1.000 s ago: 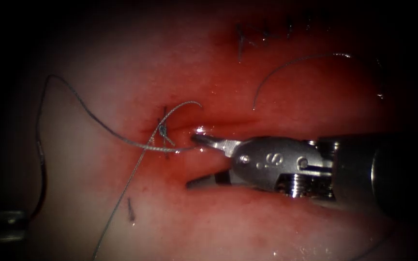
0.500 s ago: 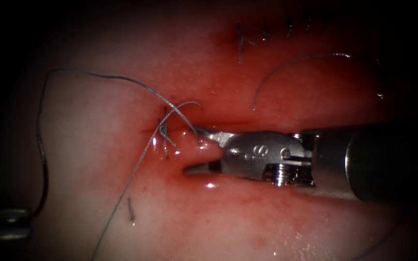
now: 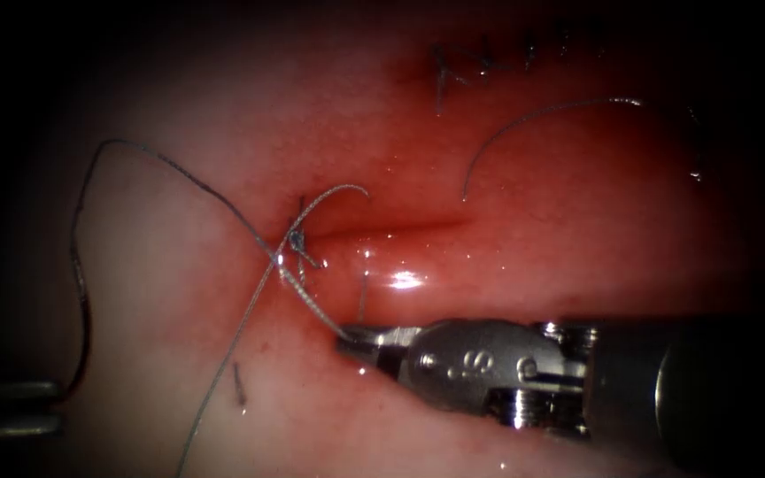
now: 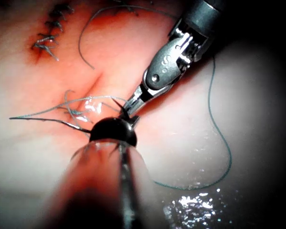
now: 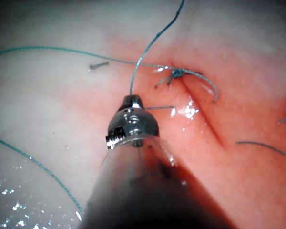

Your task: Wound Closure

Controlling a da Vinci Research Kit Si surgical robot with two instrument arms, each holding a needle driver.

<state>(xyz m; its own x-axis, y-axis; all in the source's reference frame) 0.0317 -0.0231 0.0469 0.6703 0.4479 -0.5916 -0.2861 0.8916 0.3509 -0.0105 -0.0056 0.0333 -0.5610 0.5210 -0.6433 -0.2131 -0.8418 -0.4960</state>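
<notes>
The right tool (image 3: 351,341) lies below the cut (image 3: 382,232), its jaws clenched on the thread (image 3: 312,305) a short way from the knot (image 3: 297,237) at the cut's left end. The strand runs past the knot to the jaw tips. The left tool (image 3: 19,409) sits at the far left edge, well apart from the cut; whether it is clenched cannot be told. A long thread loop (image 3: 77,257) reaches toward it. The needle cannot be identified. A loose cut end of thread (image 3: 239,385) lies on the tissue (image 3: 161,301) below the knot. Red fluid (image 3: 418,177) covers the tissue around the cut. Finished stitches (image 3: 489,62) sit above.
</notes>
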